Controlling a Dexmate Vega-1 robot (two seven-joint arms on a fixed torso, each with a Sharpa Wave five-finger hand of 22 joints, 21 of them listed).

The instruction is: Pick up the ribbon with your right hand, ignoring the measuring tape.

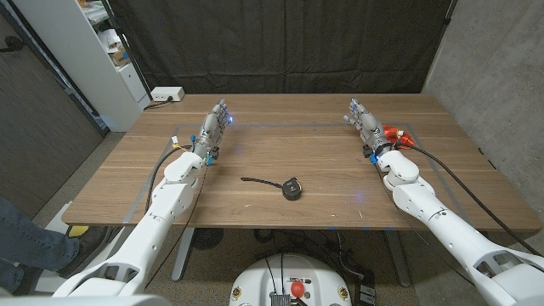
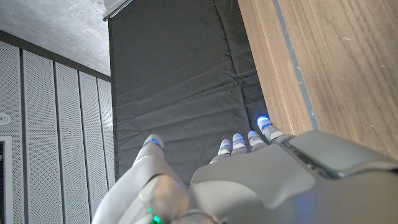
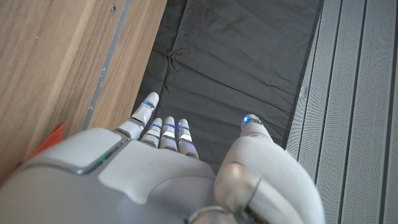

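A small red ribbon [image 1: 394, 134] lies on the wooden table [image 1: 289, 153] on the right side, close against the wrist of my right hand [image 1: 365, 124]; a corner of it shows as a red ribbon [image 3: 55, 138] beside my right hand [image 3: 168, 174]. That hand holds nothing, with its fingers stretched toward the far edge. A round black measuring tape [image 1: 291, 187] with a dark strip pulled out to its left sits near the table's middle front. My left hand [image 1: 212, 129] is left of centre, fingers extended and empty, and appears as my left hand [image 2: 249, 180] in its wrist view.
A white power strip [image 1: 164, 95] lies at the far left corner. A white shelf unit [image 1: 102, 51] stands left of the table and a black curtain [image 1: 280, 42] hangs behind it. A person's leg in jeans [image 1: 30, 242] is at the lower left.
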